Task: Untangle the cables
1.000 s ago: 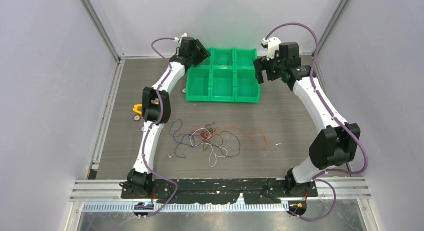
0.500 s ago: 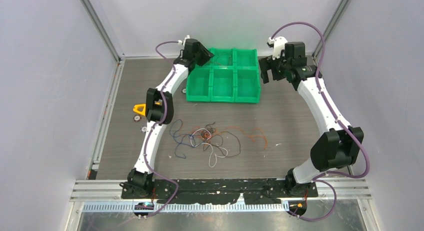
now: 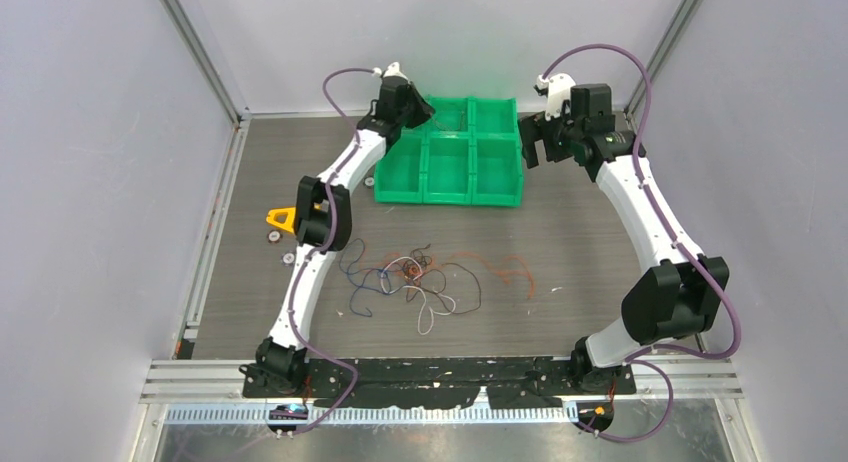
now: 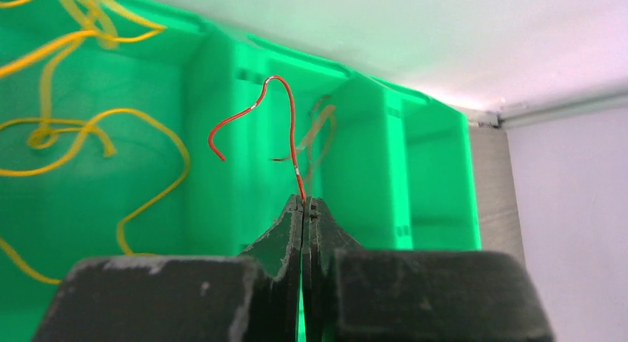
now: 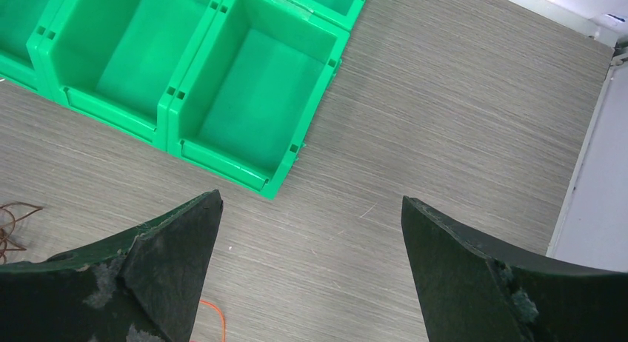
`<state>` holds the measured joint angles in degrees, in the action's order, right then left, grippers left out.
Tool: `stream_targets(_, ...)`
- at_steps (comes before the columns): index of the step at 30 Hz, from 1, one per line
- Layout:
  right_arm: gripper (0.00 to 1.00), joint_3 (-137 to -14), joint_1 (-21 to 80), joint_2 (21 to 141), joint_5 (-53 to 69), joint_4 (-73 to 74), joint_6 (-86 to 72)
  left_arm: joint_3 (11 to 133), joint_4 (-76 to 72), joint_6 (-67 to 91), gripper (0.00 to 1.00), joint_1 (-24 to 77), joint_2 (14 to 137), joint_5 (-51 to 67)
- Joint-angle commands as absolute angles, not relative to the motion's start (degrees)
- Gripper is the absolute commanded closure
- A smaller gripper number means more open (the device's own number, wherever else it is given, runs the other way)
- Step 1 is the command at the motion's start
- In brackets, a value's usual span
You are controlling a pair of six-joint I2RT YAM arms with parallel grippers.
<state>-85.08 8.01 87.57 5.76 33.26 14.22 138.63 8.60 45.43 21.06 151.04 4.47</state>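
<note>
Over far bins (image 3: pixel 447 192): left pincer (image 4: pixel 304 203) clamped on red cable (image 4: pixel 292 135), its free end curling up.
One bin compartment: yellow cables (image 4: pixel 89 127) loose inside.
Rt side: right pincer (image 5: pixel 309 203) spread wide, nothing in it, above counter (image 5: pixel 444 98) by bins' corner.
Mid-counter: other cables (image 3: pixel 415 277) in tangled heap, well apart from both pincers.

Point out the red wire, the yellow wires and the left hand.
red wire (image 4: pixel 292 127), left wrist view, upright stretch.
yellow wires (image 4: pixel 186 161), left wrist view, a loop.
left hand (image 4: pixel 304 202), left wrist view, shut tips.
</note>
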Motion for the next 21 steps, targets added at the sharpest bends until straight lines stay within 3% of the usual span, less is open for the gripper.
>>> stream_targets(1,0.02,-85.6,7.4,83.8,7.0,32.7,14.0,139.6,4.1,37.2,1.0,23.6,145.2,6.7)
stream_targets(10,0.02,-82.7,6.4,81.7,7.5,31.9,14.3,143.3,0.7,52.6,1.0,23.7,151.2,21.8)
stream_targets(21,0.02,-81.9,5.9,81.2,7.7,31.8,14.0,139.8,2.2,65.3,1.0,22.7,153.1,16.5)
